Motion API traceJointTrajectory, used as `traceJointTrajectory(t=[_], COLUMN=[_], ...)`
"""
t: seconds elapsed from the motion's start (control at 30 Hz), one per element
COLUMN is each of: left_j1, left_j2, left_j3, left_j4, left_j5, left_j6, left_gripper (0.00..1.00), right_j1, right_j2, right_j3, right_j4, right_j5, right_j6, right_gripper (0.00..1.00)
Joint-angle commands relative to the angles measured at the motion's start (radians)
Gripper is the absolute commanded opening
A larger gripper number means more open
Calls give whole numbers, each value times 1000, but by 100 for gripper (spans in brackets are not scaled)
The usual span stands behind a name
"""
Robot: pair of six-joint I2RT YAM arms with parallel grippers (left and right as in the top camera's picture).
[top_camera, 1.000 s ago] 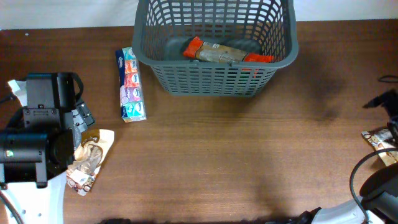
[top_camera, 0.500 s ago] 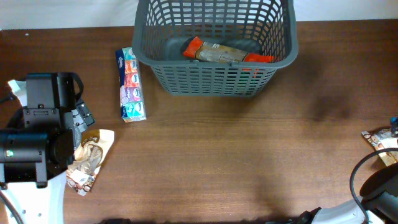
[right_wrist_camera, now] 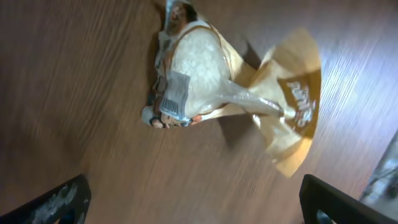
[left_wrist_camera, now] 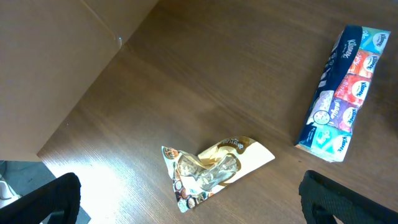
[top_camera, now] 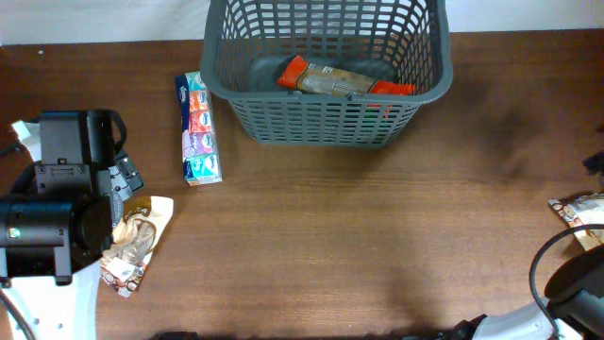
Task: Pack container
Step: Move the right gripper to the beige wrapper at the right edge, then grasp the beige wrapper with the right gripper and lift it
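"Kleenex" printed on tissue pack (left_wrist_camera: 339,93); gold packet (right_wrist_camera: 217,87) lettering illegible.

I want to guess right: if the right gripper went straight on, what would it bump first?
Probably the gold snack packet, lying on the table right under the open right gripper. Depth is unclear, so it might just miss.

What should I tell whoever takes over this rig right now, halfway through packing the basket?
Left gripper: fingers open, empty, over a gold snack packet lying on the table.
Right gripper: fingers open, empty, over a second gold packet near the table's right edge.
Done: one orange-ended packet lies in the basket.
Left: both gold packets and the tissue pack beside the basket, all on the table.
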Motion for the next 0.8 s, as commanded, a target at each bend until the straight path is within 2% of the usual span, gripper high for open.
traceJointTrajectory(t=[0.0,0.17,0.23,0.33,0.4,0.47,0.63,0.77], left_j1=[5,5,5,5,5,5,5,5], left_j2=[-4,-4,-4,-4,-4,-4,-4,-4], left_j3=[9,9,9,9,9,9,9,9], left_j4=[1,1,1,1,1,1,1,1], left_j5=[3,3,3,3,3,3,3,3], left_j6=[-2,-2,-2,-2,-2,-2,-2,-2], left_gripper=[100,100,100,100,100,100,100,100], right_j1=[3,3,3,3,2,2,-4,-23], right_j2=[2,2,2,3,4,4,6,6], right_j3=[0,0,-6,-20,-35,-48,-94,-111], right_j4=[-32,-31,40,139,159,157,175,179], right_j5=[188,197,164,-9,-159,-234,-216,-105], right_j6=[-139,-154,-284,-584,-821,-948,-1114,-1133], right_gripper=[99,99,99,99,99,99,99,99])
